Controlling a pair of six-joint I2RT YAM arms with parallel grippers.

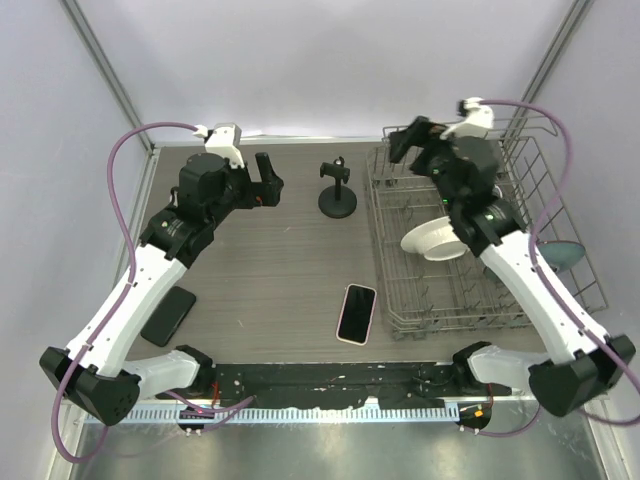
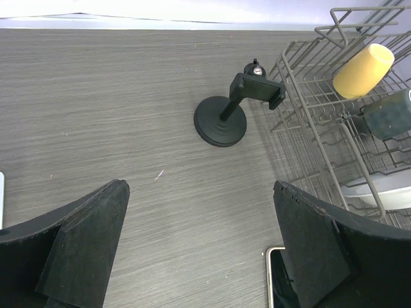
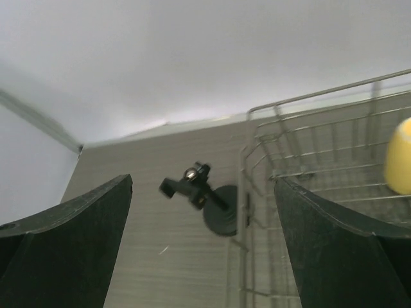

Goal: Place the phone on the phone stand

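A phone in a pink case (image 1: 356, 313) lies screen up on the table near the front edge, beside the dish rack; its corner shows in the left wrist view (image 2: 275, 277). The black phone stand (image 1: 338, 190) has a round base and a clamp head and stands upright at the back middle. It also shows in the left wrist view (image 2: 221, 120) and the right wrist view (image 3: 220, 210). My left gripper (image 1: 268, 180) is open and empty, left of the stand, held above the table. My right gripper (image 1: 402, 143) is open and empty, high over the rack's back left corner.
A wire dish rack (image 1: 450, 300) fills the right side and holds a white bowl (image 1: 432, 240) and a yellow cup (image 2: 363, 70). A second, dark phone (image 1: 168, 315) lies at the front left under my left arm. A grey-blue plate (image 1: 565, 255) sits in the rack, at its right side.
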